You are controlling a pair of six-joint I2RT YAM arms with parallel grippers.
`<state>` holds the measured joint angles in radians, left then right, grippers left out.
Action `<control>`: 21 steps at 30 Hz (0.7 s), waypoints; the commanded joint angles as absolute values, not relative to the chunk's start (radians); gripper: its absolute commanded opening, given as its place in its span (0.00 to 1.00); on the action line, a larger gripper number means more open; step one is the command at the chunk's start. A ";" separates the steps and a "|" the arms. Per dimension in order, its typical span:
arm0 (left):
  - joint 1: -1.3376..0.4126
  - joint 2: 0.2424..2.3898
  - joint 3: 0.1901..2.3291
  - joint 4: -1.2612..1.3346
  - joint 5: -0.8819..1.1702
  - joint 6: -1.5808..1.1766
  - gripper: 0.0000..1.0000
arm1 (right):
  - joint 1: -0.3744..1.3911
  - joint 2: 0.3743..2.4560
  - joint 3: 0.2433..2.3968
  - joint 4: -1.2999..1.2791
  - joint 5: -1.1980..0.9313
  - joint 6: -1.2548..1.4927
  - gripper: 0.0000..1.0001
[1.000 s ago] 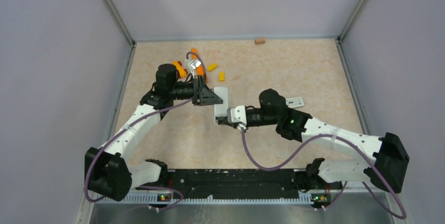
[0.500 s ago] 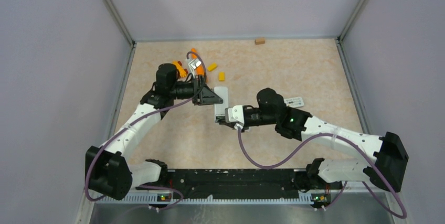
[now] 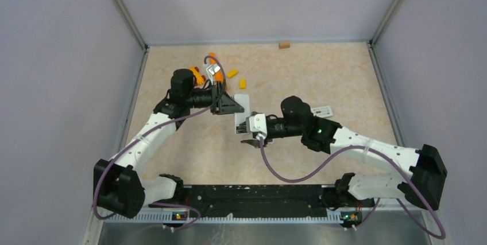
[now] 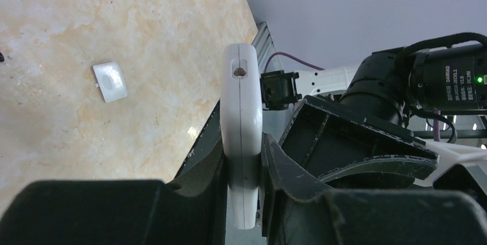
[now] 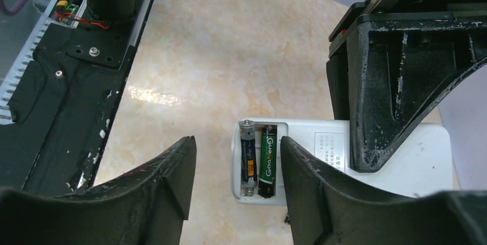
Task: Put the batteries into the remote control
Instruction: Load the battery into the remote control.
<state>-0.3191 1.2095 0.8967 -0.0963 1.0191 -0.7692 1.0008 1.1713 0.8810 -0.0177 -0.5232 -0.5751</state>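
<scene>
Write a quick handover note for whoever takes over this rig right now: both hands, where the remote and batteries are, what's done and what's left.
Left hand: shut on the white remote, gripping it by its front and back faces.
Right hand: open and empty, poised over the remote's open bay.
Batteries: two sit side by side in that bay.
Small white piece, likely the bay cover: flat on the table, apart from the remote.
Done: this bay looks filled.
Left: probably fitting the cover. A second remote lies on the table; no loose batteries are plainly visible.
</scene>
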 commanded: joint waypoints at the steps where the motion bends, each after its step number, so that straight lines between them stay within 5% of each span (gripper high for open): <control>1: -0.321 1.220 0.938 -0.059 1.028 -0.764 0.00 | 1.014 1.106 0.907 0.029 -0.531 -0.538 0.59; 7: -0.321 1.237 0.945 -0.060 1.013 -0.762 0.00 | 1.013 1.031 0.887 0.084 -0.458 -0.379 0.64; 13: -0.315 1.238 0.950 -0.060 0.991 -0.768 0.00 | 1.013 1.033 1.019 -0.101 0.052 0.096 0.65; 17: -0.310 1.233 0.948 -0.047 0.980 -0.786 0.00 | 1.005 1.059 1.099 -0.320 0.318 0.462 0.89; 21: -0.307 1.227 0.948 -0.028 0.978 -0.802 0.00 | 0.930 1.046 1.030 -0.311 0.079 0.804 0.94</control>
